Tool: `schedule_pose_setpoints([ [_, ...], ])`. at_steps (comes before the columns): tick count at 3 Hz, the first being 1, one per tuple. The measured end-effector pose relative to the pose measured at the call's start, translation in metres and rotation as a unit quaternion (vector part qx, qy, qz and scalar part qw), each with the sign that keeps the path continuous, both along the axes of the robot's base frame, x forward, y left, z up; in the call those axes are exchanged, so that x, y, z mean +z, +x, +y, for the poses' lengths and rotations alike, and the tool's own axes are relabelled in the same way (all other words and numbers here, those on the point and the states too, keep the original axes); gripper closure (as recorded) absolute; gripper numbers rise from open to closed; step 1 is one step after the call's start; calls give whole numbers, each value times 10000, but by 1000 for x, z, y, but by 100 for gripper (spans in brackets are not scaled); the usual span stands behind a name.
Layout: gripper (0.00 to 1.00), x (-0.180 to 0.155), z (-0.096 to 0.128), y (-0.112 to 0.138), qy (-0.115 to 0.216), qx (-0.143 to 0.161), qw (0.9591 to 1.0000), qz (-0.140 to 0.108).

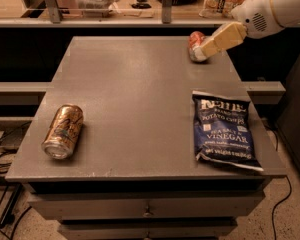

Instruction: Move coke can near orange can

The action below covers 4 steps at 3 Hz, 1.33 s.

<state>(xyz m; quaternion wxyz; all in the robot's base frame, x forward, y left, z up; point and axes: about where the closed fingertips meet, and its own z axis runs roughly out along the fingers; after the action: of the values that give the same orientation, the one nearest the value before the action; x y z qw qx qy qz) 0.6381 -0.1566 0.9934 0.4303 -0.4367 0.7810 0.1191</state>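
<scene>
Gripper (207, 46) at the coke can (194, 37), far-right table (140, 84) corner; orange can (63, 131) near-left.

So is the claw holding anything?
No. The claw is at the coke can, covering part of it, at the far right corner of the table.
</scene>
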Motion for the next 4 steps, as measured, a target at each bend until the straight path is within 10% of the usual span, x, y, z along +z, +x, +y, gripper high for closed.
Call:
schedule_pose_setpoints([
  [4,0,-27,11,53,846,-517,9950,-87],
])
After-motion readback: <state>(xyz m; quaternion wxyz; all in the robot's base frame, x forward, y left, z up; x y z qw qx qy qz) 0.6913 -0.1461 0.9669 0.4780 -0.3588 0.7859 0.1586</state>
